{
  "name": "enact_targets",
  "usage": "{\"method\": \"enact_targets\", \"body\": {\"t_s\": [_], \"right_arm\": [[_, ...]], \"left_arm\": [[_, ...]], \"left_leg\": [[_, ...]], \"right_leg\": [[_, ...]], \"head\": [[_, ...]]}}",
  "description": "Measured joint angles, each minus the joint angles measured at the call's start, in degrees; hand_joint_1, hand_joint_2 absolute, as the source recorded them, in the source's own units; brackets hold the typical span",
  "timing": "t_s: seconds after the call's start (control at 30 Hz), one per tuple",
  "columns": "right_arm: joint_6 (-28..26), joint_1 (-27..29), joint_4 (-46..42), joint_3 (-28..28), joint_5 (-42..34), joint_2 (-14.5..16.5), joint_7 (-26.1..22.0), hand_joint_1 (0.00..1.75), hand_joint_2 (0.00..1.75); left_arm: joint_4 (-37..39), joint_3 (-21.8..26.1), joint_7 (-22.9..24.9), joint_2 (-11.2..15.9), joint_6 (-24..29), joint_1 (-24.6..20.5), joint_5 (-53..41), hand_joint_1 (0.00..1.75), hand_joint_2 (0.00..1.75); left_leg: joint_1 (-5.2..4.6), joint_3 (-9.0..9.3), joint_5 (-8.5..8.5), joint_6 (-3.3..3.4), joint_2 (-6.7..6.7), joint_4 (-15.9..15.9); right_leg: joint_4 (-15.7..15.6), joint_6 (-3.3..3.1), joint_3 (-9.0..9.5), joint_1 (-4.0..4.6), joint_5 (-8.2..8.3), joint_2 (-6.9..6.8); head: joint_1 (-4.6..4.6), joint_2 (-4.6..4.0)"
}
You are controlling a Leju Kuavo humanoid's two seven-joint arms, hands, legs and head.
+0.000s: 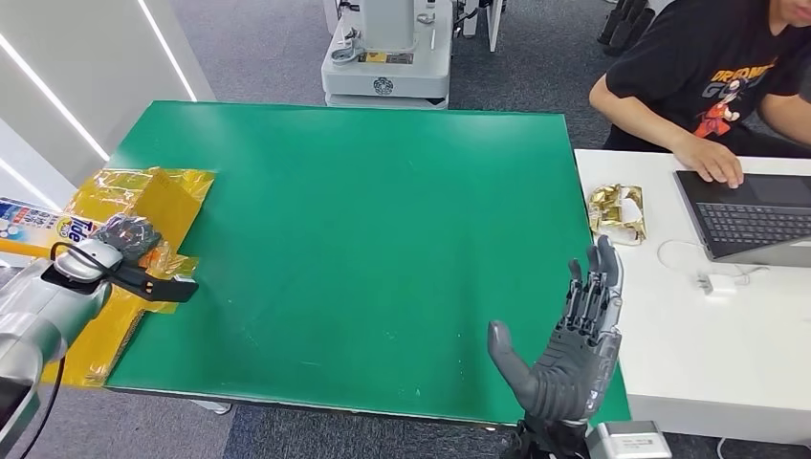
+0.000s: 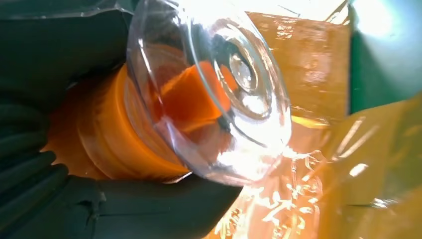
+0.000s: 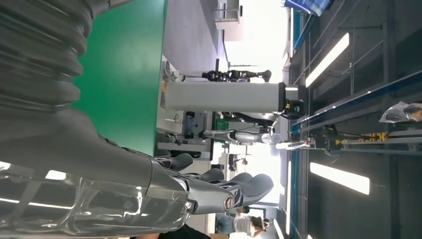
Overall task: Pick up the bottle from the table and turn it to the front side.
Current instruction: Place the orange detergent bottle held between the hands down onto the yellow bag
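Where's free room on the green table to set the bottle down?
Bare: the green table top from the yellow foil sheet across to the raised right hand. Crowded: the left edge, where the left hand grips the orange bottle with a clear cap over the foil.

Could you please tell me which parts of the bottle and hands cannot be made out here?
- Bottle: head view, left edge cuts off the label; left hand covers its neck.
- Bottle body: left wrist view, partly hidden by the left fingers.
- Right hand: right wrist view, fingers partly hidden by one another.
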Motion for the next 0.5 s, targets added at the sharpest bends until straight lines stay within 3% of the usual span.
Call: {"method": "enact_targets", "body": {"t_s": [0.27,0.5], "right_arm": [[-0.8,0.0,0.2,-0.1,-0.8,0.0,-0.4,0.00,1.75],[-1.5,0.3,0.2,-0.4,-1.3,0.0,-0.6,0.00,1.75]], "left_arm": [[0.4,0.0,-9.7,-1.2,-5.5,0.3,3.5,1.75,1.75],[0.4,0.0,-13.2,-3.1,-7.8,1.3,7.5,1.75,1.75]], "left_leg": [[0.00,0.00,0.00,0.00,0.01,0.0],[-0.02,0.00,-0.01,0.00,0.02,0.0]], "right_leg": [[0.0,0.00,-0.01,0.00,0.00,0.02],[0.0,0.00,0.00,-0.02,0.00,0.02]], "head": [[0.00,0.00],[-0.01,0.00]]}}
